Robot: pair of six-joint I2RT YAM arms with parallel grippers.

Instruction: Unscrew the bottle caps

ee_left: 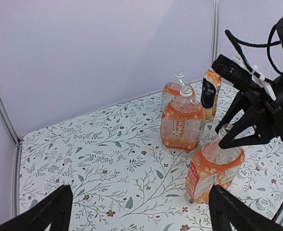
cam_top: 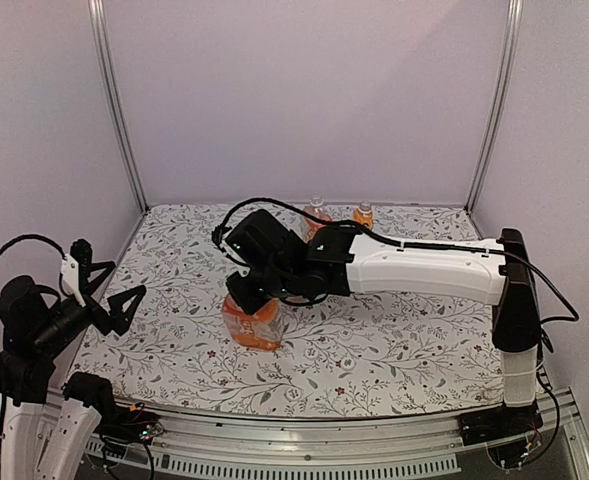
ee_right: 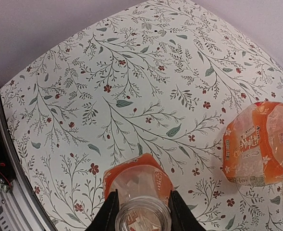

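Note:
A squat orange-labelled bottle [cam_top: 254,325] stands mid-table, also in the left wrist view [ee_left: 212,169] and the right wrist view [ee_right: 137,179]. Its neck is open, with no cap on it. My right gripper [ee_right: 142,211] is opening around that neck from above, a finger on each side; it also shows in the top view [cam_top: 249,293] and the left wrist view [ee_left: 224,135]. Two more squat bottles [ee_left: 182,124] [ee_left: 171,90] and the taller orange-and-black bottle [ee_left: 210,94] stand behind. The nearer squat one has no cap. My left gripper [cam_top: 109,292] is open and empty at the left.
Three small white round caps [ee_left: 262,164] [ee_left: 261,203] lie loose on the floral tablecloth [cam_top: 394,340] right of the mid-table bottle. Metal posts [cam_top: 117,110] and white walls enclose the table. Another squat bottle [ee_right: 258,144] shows right of the mid-table one in the right wrist view.

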